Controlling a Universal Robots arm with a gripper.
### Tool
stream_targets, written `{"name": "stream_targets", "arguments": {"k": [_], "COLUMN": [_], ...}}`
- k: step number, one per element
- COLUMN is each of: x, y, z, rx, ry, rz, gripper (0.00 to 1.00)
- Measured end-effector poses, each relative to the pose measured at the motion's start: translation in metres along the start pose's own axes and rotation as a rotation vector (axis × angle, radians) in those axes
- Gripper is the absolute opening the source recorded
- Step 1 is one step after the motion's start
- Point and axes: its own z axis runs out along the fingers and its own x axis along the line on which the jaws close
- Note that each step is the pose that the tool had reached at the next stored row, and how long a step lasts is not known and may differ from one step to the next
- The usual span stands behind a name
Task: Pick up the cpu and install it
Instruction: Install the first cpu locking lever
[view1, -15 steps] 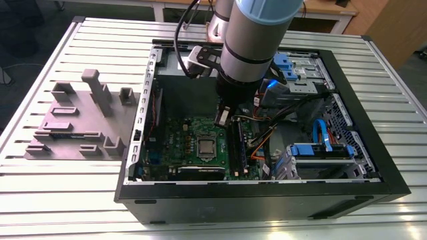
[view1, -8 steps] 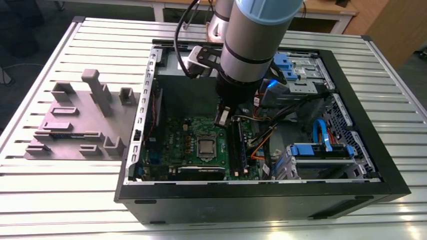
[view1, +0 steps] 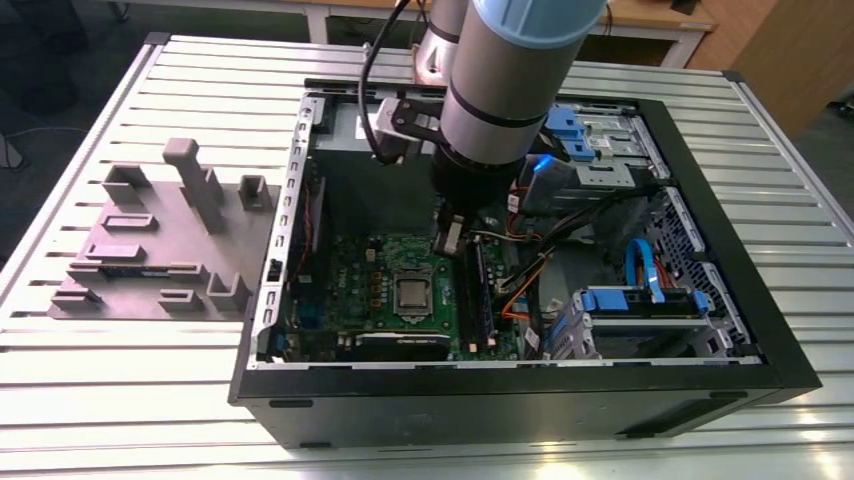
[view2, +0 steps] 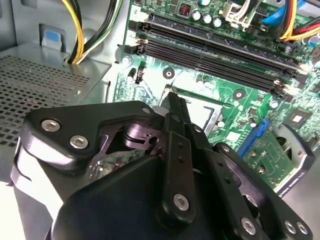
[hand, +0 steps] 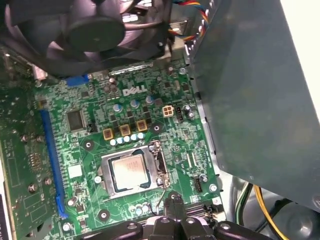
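Note:
The cpu lies flat in its socket on the green motherboard, silver top up, inside the open computer case. In the first wrist view the cpu sits framed by the socket's metal bracket. My gripper hangs just above the board, a little beside the socket toward the memory slots. In the first wrist view its black fingertips stand past the socket's edge, clear of the chip. In the second wrist view the gripper has its two fingers pressed together with nothing between them.
A grey fixture block with posts stands on the slatted table at the exterior view's left. Black memory slots and yellow cables run beside the socket. A black fan, a grey metal box and blue drive brackets crowd the case.

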Motion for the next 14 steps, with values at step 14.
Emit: {"name": "stream_targets", "arguments": {"k": [14], "x": [0.0039], "y": [-0.0004], "z": [-0.0002], "rx": [-0.0002], "ry": [0.0001], "rz": [-0.003], "gripper": [0.10]}}
